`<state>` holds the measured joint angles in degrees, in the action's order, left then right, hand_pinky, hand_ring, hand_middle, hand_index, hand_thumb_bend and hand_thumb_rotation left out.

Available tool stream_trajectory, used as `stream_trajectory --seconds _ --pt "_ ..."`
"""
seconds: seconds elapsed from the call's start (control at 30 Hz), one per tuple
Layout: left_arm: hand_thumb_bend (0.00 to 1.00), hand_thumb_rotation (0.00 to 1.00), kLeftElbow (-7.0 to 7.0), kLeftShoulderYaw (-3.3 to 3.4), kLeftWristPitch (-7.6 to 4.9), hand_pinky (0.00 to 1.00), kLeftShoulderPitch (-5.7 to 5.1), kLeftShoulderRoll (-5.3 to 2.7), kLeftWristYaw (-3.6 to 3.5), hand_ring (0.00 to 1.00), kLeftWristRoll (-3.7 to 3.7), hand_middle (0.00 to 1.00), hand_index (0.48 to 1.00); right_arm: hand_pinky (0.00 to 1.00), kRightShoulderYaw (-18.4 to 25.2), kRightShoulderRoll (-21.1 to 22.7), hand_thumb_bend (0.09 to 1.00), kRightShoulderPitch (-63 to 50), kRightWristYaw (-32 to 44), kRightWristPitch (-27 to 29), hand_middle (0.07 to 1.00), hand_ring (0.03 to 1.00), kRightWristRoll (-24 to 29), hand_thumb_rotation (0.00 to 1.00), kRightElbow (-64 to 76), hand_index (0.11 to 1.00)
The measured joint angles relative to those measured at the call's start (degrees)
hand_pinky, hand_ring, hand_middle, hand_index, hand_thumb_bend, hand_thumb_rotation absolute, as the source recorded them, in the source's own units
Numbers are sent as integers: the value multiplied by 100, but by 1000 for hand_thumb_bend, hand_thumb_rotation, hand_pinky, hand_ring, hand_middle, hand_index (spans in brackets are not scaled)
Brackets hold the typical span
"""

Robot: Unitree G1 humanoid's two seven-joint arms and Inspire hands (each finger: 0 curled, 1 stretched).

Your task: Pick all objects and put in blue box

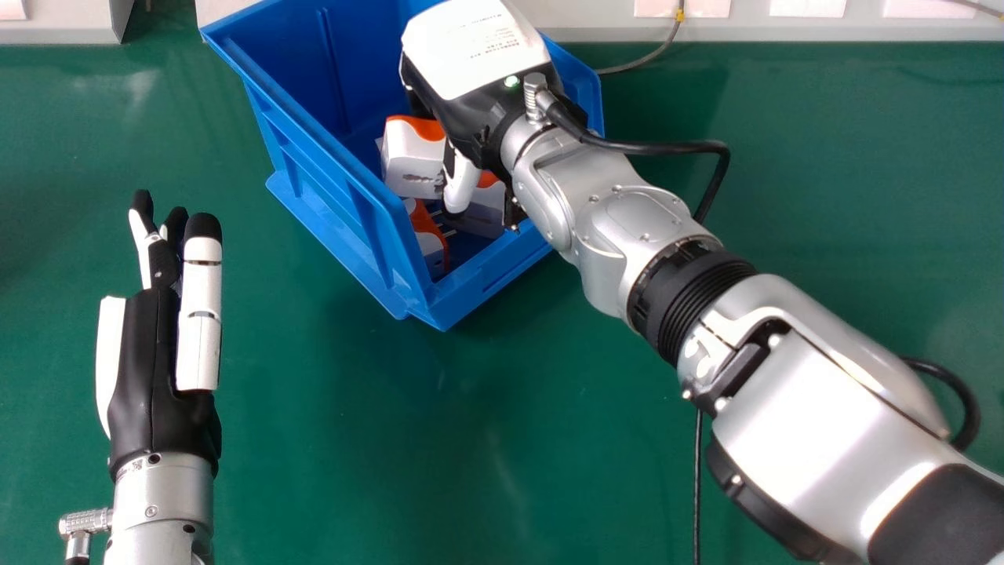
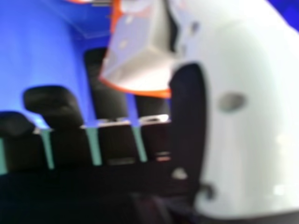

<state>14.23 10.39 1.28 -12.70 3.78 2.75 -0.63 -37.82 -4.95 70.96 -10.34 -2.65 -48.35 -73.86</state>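
Right hand point(image 1: 472, 49), fingers closed in blue box point(image 1: 339, 205): we should withdraw straight up, thumb point(image 1: 461, 187) clear of orange-and-white cartons point(image 1: 412, 166).

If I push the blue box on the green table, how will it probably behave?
The blue box would probably keep its shape, since its ribbed walls look like rigid plastic. It seems more likely to slide than roll, as it stands on a flat base. The white-and-orange items inside lie at different angles, so they might shift.

The box point(image 1: 345, 205) looks like smooth, glossy plastic. The forearm point(image 1: 808, 416) resembles satin metal; the table point(image 1: 471, 424) has a soft sheen.
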Motion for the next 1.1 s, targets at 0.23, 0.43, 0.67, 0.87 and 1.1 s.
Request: stream_trajectory --seconds 0.23,0.43,0.67,0.87,1.1 --pt "423 1000 0 0 9 989 1 0 2 1000 -2 1000 1000 403 -12 53 573 -130 -59 88 540 497 89 260 1 566" --pt "423 1000 0 0 12 989 15 0 1 1000 0 1000 1000 620 -91 95 668 -131 -5 70 774 732 59 415 12 716" --pt "423 1000 -9 0 13 993 56 0 -2 1000 3 1000 1000 832 -106 97 761 -136 -16 60 974 935 65 544 30 895" --pt "423 1000 -30 1 12 995 77 1 -3 1000 4 1000 1000 880 -84 96 770 -146 -29 -36 992 966 80 554 46 920" --pt "423 1000 -76 2 12 995 119 6 -3 1000 0 1000 1000 898 -75 92 770 -151 -51 -83 999 983 81 546 60 937"
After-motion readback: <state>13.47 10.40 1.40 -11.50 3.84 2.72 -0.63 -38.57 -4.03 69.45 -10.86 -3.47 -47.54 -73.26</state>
